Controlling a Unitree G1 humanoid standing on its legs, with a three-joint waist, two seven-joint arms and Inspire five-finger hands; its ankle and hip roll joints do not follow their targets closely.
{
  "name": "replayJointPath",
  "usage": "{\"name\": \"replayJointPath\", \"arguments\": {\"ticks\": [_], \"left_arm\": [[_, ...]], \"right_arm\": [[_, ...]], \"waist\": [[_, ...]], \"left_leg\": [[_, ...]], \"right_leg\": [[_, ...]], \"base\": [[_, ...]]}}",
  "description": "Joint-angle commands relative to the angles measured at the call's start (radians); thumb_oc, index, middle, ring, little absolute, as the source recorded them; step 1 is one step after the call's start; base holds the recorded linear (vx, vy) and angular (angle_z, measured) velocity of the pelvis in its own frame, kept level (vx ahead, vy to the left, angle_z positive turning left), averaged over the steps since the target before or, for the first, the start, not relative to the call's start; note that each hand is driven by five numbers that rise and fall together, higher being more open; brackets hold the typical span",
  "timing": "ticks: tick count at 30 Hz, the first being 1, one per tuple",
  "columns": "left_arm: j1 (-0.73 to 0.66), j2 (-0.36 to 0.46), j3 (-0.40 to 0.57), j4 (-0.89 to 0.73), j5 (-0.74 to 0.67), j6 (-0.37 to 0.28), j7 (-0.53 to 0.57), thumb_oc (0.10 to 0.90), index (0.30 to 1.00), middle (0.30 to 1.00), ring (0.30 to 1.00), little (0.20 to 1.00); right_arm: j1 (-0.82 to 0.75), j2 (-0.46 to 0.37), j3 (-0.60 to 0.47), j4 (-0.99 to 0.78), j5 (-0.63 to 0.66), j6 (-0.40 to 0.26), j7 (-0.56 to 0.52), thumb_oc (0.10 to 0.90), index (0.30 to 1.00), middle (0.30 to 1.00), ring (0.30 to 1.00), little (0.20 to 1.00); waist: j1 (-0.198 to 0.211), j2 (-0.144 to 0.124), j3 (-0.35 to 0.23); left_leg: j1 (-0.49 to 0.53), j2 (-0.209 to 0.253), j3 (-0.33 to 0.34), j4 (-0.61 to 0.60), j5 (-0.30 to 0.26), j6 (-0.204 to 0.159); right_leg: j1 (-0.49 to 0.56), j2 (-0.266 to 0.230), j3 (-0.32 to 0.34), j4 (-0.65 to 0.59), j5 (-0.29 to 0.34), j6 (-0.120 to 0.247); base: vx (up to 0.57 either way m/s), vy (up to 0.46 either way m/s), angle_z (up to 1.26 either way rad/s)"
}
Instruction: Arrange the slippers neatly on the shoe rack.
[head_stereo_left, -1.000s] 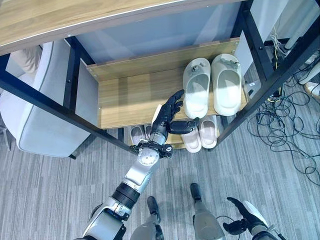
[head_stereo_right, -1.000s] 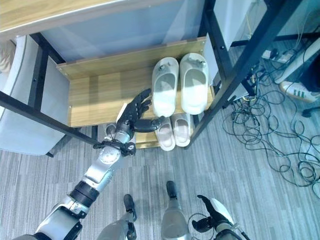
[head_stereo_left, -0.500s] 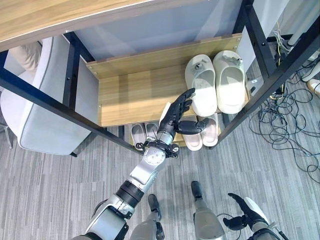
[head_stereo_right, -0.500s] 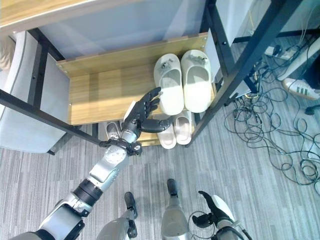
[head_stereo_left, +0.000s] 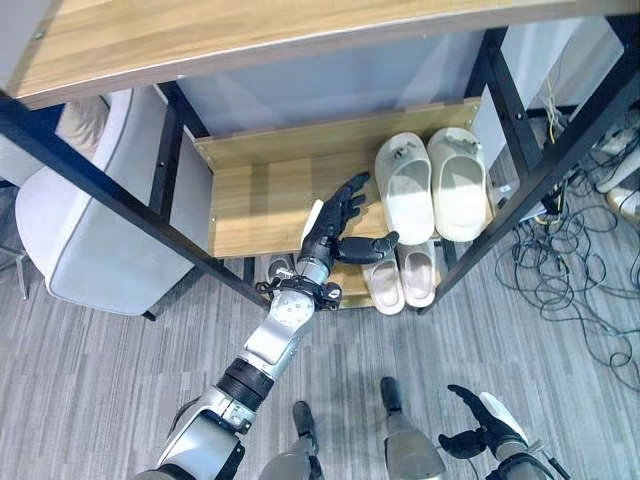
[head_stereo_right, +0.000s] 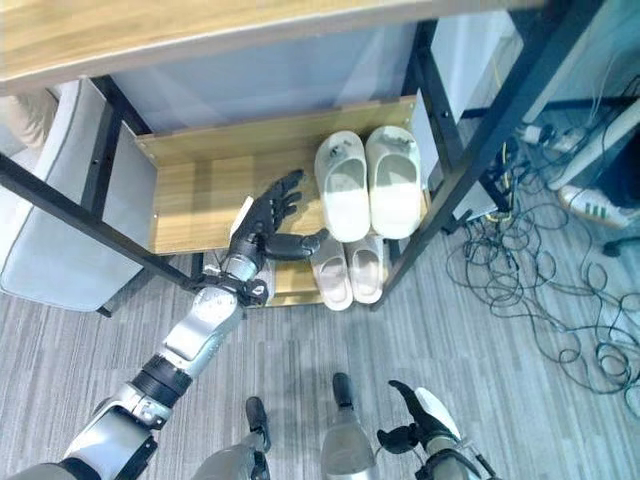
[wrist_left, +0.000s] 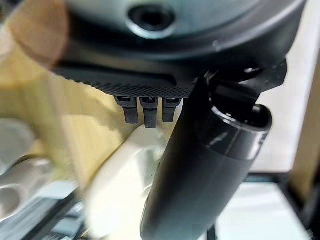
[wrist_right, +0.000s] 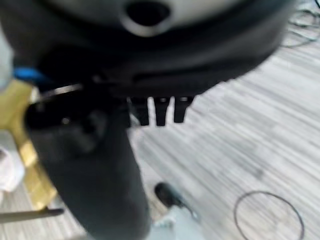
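Observation:
A pair of cream slippers (head_stereo_left: 437, 188) lies side by side at the right end of the wooden middle shelf (head_stereo_left: 260, 205), toes towards the back. My left hand (head_stereo_left: 333, 222) is open over the shelf's front edge, just left of the nearer slipper (head_stereo_right: 342, 199) and apart from it, thumb stretched towards the right. In the left wrist view its straight fingers (wrist_left: 145, 111) point at a pale slipper (wrist_left: 127, 185). A smaller pale pair (head_stereo_left: 402, 278) rests on the lowest shelf, below the thumb. My right hand (head_stereo_left: 478, 427) hangs low by the floor, fingers relaxed, holding nothing.
Black metal posts (head_stereo_left: 520, 175) frame the rack, and a wooden top shelf (head_stereo_left: 250, 30) overhangs it. A grey upholstered chair (head_stereo_left: 90, 230) stands to the left. Tangled cables (head_stereo_left: 570, 260) and a white shoe (head_stereo_right: 592, 200) lie on the grey floor to the right. Another pale slipper (head_stereo_left: 279, 268) peeks out below.
The camera has shifted, so the whole rack sits differently in view. My left hand has drawn back a little to the left, away from the cream slippers, staying open.

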Motion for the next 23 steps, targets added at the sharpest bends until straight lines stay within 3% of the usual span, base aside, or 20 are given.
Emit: {"name": "replayJointPath", "arguments": {"ticks": [1, 3, 5, 6, 7, 8, 9, 13, 15, 16, 18, 20, 21, 23], "left_arm": [[-0.002, -0.018, 0.040, -0.133, -0.005, -0.070, -0.044, 0.800, 0.900, 0.900, 0.900, 0.900], [0.080, 0.019, 0.055, -0.205, 0.002, -0.059, -0.069, 0.800, 0.900, 0.900, 0.900, 0.900], [0.294, 0.109, 0.103, -0.313, 0.031, -0.037, -0.130, 0.800, 0.900, 0.900, 0.900, 0.900], [0.398, 0.129, 0.131, -0.317, 0.039, -0.033, -0.150, 0.800, 0.900, 0.900, 0.900, 0.900], [0.400, 0.130, 0.131, -0.319, 0.039, -0.033, -0.150, 0.800, 0.900, 0.900, 0.900, 0.900], [0.521, 0.167, 0.158, -0.295, 0.075, -0.026, -0.177, 0.800, 0.900, 0.900, 0.900, 0.900], [0.608, 0.151, 0.189, -0.227, 0.087, -0.012, -0.187, 0.800, 0.900, 0.900, 0.900, 0.900], [0.722, 0.072, 0.287, 0.018, 0.121, -0.001, -0.194, 0.800, 0.900, 0.900, 0.900, 0.900], [0.745, 0.022, 0.379, 0.261, 0.127, -0.005, -0.180, 0.800, 0.900, 0.900, 0.900, 0.900], [0.743, 0.022, 0.380, 0.263, 0.127, -0.007, -0.181, 0.800, 0.900, 0.900, 0.900, 0.900], [0.691, -0.002, 0.461, 0.606, 0.096, -0.018, -0.159, 0.800, 0.900, 0.900, 0.900, 0.900], [0.676, 0.011, 0.463, 0.667, 0.110, -0.025, -0.148, 0.800, 0.900, 0.900, 0.900, 0.900], [0.636, 0.032, 0.463, 0.800, 0.125, -0.030, -0.134, 0.800, 0.900, 0.900, 0.900, 0.900], [0.617, 0.045, 0.446, 0.847, 0.153, -0.030, -0.126, 0.800, 0.900, 0.900, 0.900, 0.900]], "right_arm": [[0.056, 0.006, -0.014, -0.004, 0.014, -0.011, 0.001, 0.800, 0.900, 0.900, 0.900, 0.900], [0.048, 0.029, -0.023, -0.002, 0.012, -0.003, 0.009, 0.800, 0.900, 0.900, 0.900, 0.900], [0.028, 0.074, -0.043, 0.014, 0.003, 0.010, 0.027, 0.800, 0.900, 0.900, 0.900, 0.900], [0.021, 0.088, -0.050, 0.031, 0.000, 0.015, 0.034, 0.800, 0.900, 0.900, 0.900, 0.900], [0.022, 0.088, -0.049, 0.030, -0.001, 0.015, 0.034, 0.800, 0.900, 0.900, 0.900, 0.900], [0.019, 0.109, -0.062, 0.057, 0.006, 0.020, 0.049, 0.800, 0.900, 0.900, 0.900, 0.900], [0.008, 0.124, -0.067, 0.098, 0.006, 0.028, 0.055, 0.800, 0.900, 0.900, 0.900, 0.900], [0.013, 0.178, -0.145, 0.154, 0.095, 0.050, 0.085, 0.800, 0.900, 0.900, 0.900, 0.900], [-0.001, 0.216, -0.187, 0.241, 0.115, 0.062, 0.090, 0.800, 0.900, 0.900, 0.900, 0.900], [-0.002, 0.216, -0.187, 0.242, 0.115, 0.061, 0.090, 0.800, 0.900, 0.900, 0.900, 0.900], [-0.034, 0.256, -0.229, 0.379, 0.142, 0.070, 0.078, 0.800, 0.900, 0.900, 0.900, 0.900], [-0.041, 0.259, -0.228, 0.397, 0.141, 0.074, 0.074, 0.800, 0.900, 0.900, 0.900, 0.900], [-0.051, 0.272, -0.231, 0.469, 0.163, 0.082, 0.065, 0.800, 0.900, 0.900, 0.900, 0.900], [-0.060, 0.278, -0.230, 0.509, 0.178, 0.087, 0.059, 0.800, 0.900, 0.900, 0.900, 0.900]], "waist": [[0.039, -0.039, -0.132], [0.053, -0.053, -0.154], [0.091, -0.087, -0.207], [0.105, -0.100, -0.223], [0.105, -0.101, -0.224], [0.120, -0.120, -0.250], [0.129, -0.130, -0.261], [0.128, -0.146, -0.286], [0.122, -0.153, -0.303], [0.122, -0.153, -0.302], [0.113, -0.155, -0.320], [0.112, -0.156, -0.325], [0.108, -0.154, -0.337], [0.107, -0.151, -0.344]], "left_leg": [[0.003, 0.006, 0.017, 0.005, -0.054, -0.017], [0.009, 0.004, 0.011, 0.005, -0.058, -0.016], [0.024, 0.002, 0.002, 0.005, -0.067, -0.012], [0.030, 0.003, -0.002, 0.005, -0.068, -0.012], [0.030, 0.003, -0.002, 0.005, -0.068, -0.012], [0.040, 0.003, -0.004, 0.005, -0.074, -0.010], [0.043, 0.004, -0.003, 0.005, -0.075, -0.009], [0.048, 0.006, 0.002, 0.005, -0.079, -0.005], [0.048, 0.006, 0.008, 0.005, -0.083, -0.002], [0.048, 0.006, 0.008, 0.005, -0.084, -0.002], [0.045, 0.006, 0.010, 0.005, -0.089, -0.001], [0.045, 0.005, 0.009, 0.005, -0.090, -0.001], [0.044, 0.003, 0.008, 0.005, -0.093, -0.001], [0.046, 0.002, 0.008, 0.005, -0.096, -0.001]], "right_leg": [[-0.022, 0.017, -0.011, 0.004, -0.036, 0.011], [-0.012, 0.016, -0.020, 0.004, -0.036, 0.011], [0.014, 0.013, -0.039, 0.004, -0.041, 0.015], [0.026, 0.011, -0.047, 0.004, -0.040, 0.015], [0.026, 0.011, -0.047, 0.004, -0.040, 0.015], [0.040, 0.009, -0.056, 0.004, -0.040, 0.016], [0.044, 0.007, -0.062, 0.004, -0.038, 0.018], [0.045, 0.007, -0.060, 0.004, -0.035, 0.019], [0.043, 0.007, -0.053, 0.004, -0.035, 0.020], [0.043, 0.007, -0.053, 0.004, -0.035, 0.020], [0.039, 0.005, -0.048, 0.004, -0.035, 0.020], [0.038, 0.005, -0.045, 0.004, -0.035, 0.019], [0.036, 0.004, -0.038, 0.004, -0.033, 0.019], [0.037, 0.002, -0.035, 0.004, -0.033, 0.019]], "base": [[0.02, 0.025, 0.16], [0.03, 0.035, 0.22], [0.03, 0.084, 0.24], [0.01, 0.066, 0.28], [0.03, 0.075, 0.28], [0.03, 0.081, 0.24], [0.03, 0.088, 0.20], [0.01, 0.059, 0.07], [0.02, 0.067, -0.05], [0.01, 0.073, -0.11], [0.01, 0.071, -0.04], [0.03, 0.053, -0.04], [0.03, 0.057, -0.06], [0.03, 0.057, -0.07]]}}
